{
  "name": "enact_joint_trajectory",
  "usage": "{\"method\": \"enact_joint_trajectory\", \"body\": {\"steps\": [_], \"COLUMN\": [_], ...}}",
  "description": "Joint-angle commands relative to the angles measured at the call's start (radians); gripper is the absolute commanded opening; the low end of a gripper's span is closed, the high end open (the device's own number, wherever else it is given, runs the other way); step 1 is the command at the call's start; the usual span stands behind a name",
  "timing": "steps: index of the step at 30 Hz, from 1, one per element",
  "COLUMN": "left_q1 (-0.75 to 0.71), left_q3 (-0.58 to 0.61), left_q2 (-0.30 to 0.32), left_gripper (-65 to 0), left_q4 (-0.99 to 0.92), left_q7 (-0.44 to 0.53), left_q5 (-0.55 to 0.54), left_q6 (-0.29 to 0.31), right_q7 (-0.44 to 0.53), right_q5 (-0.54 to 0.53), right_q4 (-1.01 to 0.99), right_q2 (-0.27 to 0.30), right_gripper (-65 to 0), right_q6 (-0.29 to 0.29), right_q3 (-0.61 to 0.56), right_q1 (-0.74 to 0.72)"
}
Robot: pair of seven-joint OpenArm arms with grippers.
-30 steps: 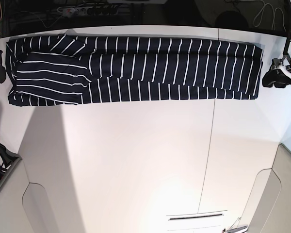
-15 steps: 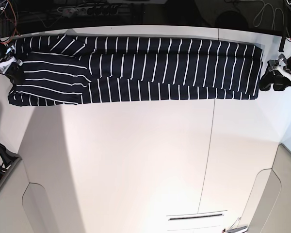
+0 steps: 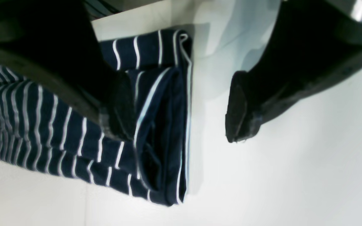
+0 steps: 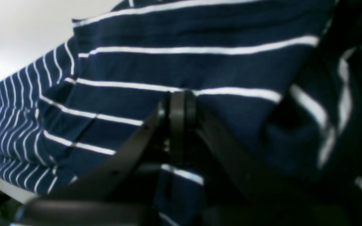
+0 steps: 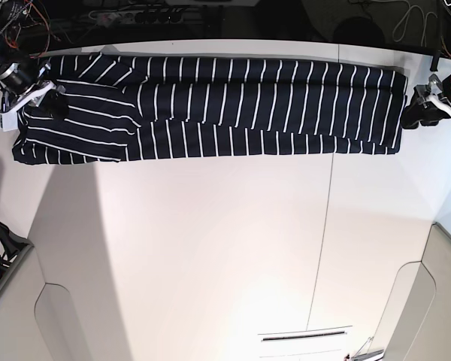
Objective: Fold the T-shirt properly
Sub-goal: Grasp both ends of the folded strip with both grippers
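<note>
The T-shirt (image 5: 233, 109), dark navy with thin white stripes, lies folded into a long band across the far side of the white table (image 5: 210, 248). My right gripper (image 5: 52, 105) is over the band's left end. In the right wrist view this right gripper (image 4: 178, 100) is shut on the T-shirt (image 4: 200, 62), with fabric bunched up beside it. My left gripper (image 5: 415, 114) is at the band's right end. The left wrist view shows the left gripper (image 3: 181, 125) open: one finger (image 3: 118, 106) is over the T-shirt (image 3: 58, 125), the other over bare table, and the folded edge lies between them.
A power strip (image 5: 135, 13) and cables lie in the dark strip behind the table's far edge. A thin seam (image 5: 327, 226) runs down the tabletop. Grey panels (image 5: 30, 316) flank the near corners, and a white slotted piece (image 5: 304, 338) sits at the near edge.
My right gripper has moved rightward and down over the shirt's left end and shut there. My left gripper has opened wider and edged toward the band's right end.
</note>
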State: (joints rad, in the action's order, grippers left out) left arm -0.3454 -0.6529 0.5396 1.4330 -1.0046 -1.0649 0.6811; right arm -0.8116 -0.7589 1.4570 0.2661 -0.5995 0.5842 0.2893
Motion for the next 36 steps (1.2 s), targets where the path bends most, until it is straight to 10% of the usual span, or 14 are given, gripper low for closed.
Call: {"method": "enact_joint_trajectory", "body": {"steps": [1, 36], "left_q1": [0.005, 0.016], "left_q3": [-0.007, 0.161], "left_q2": [0.020, 0.041], "left_gripper": [-17.7, -17.8], "left_q4": [0.011, 0.011], "left_q7": [0.018, 0.103], "left_q5": [-0.024, 0.141], "left_q6": [0.017, 0.017], "right_q7": [0.001, -0.037], "right_q5": [0.011, 0.006], "right_q4": [0.000, -0.009], "right_q2": [0.016, 0.016], "right_gripper": [-65.0, -65.0], "right_q6": [0.002, 0.005], "right_q3": [0.005, 0.005], "right_q1": [-0.001, -0.001]}}
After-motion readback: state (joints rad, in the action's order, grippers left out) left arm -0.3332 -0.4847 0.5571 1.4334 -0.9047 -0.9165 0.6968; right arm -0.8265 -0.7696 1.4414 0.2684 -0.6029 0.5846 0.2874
